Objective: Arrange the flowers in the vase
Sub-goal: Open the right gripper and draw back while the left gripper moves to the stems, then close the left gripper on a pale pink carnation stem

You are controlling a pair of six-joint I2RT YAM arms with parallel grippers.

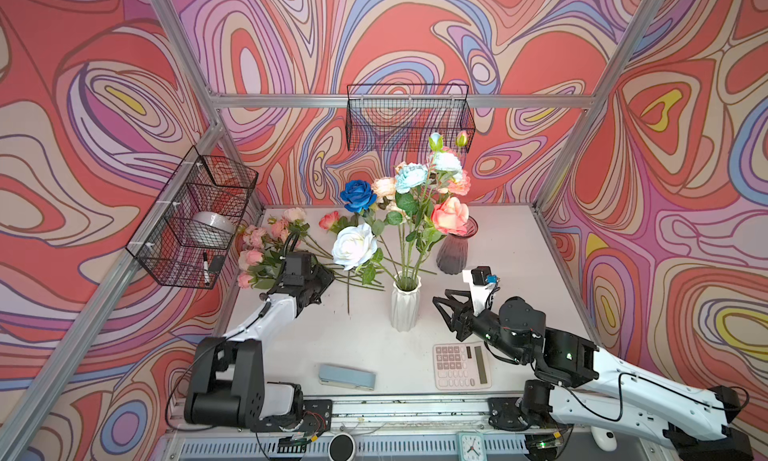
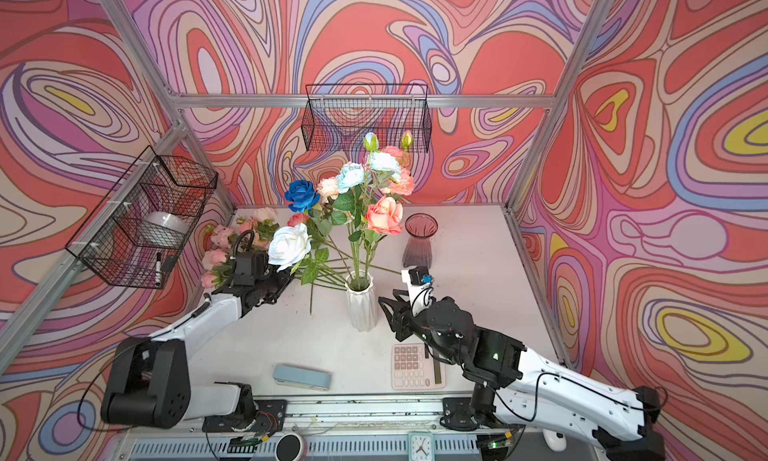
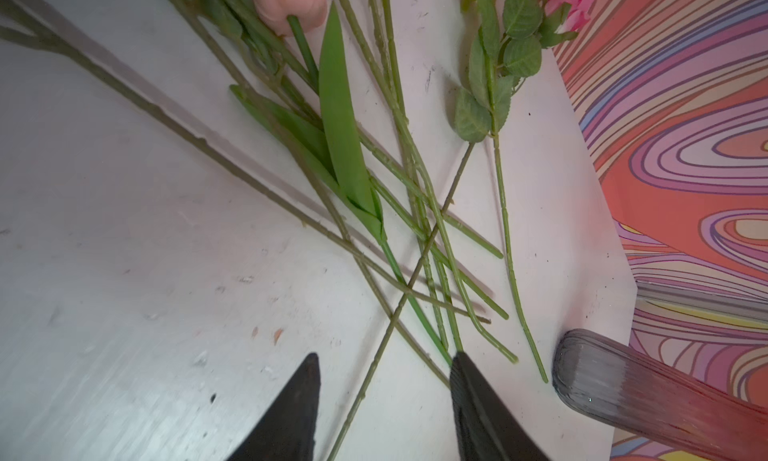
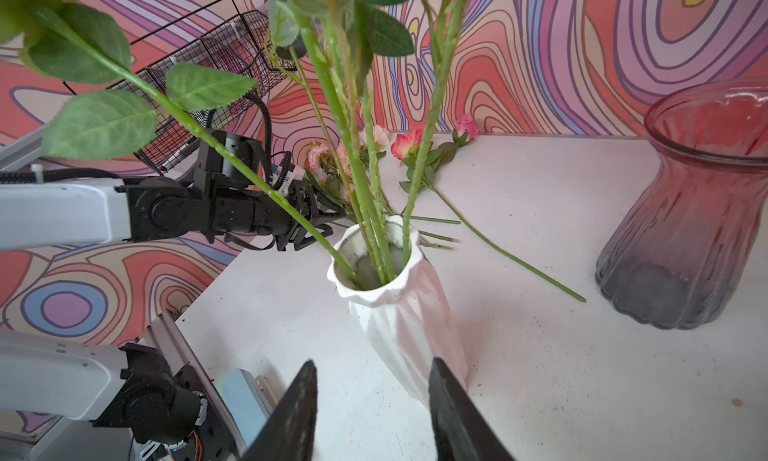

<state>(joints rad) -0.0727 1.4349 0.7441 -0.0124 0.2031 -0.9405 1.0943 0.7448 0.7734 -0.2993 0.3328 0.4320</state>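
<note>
A white ribbed vase (image 1: 406,305) (image 2: 361,307) (image 4: 399,313) stands mid-table and holds several flowers (image 1: 415,180), among them a white rose (image 1: 354,246) that leans left. More flowers (image 1: 266,238) lie loose at the back left, their stems (image 3: 415,197) crossing on the table. My left gripper (image 1: 322,286) (image 3: 385,357) is open low over those stem ends, with nothing between its fingers. To the right of the vase, my right gripper (image 1: 442,303) (image 4: 372,361) is open and holds nothing.
A pink-and-grey glass vase (image 1: 455,247) (image 4: 690,214) stands empty behind the right gripper. A calculator (image 1: 461,365) and a blue stapler (image 1: 347,377) lie near the front edge. Wire baskets (image 1: 195,218) (image 1: 409,118) hang on the left and back walls.
</note>
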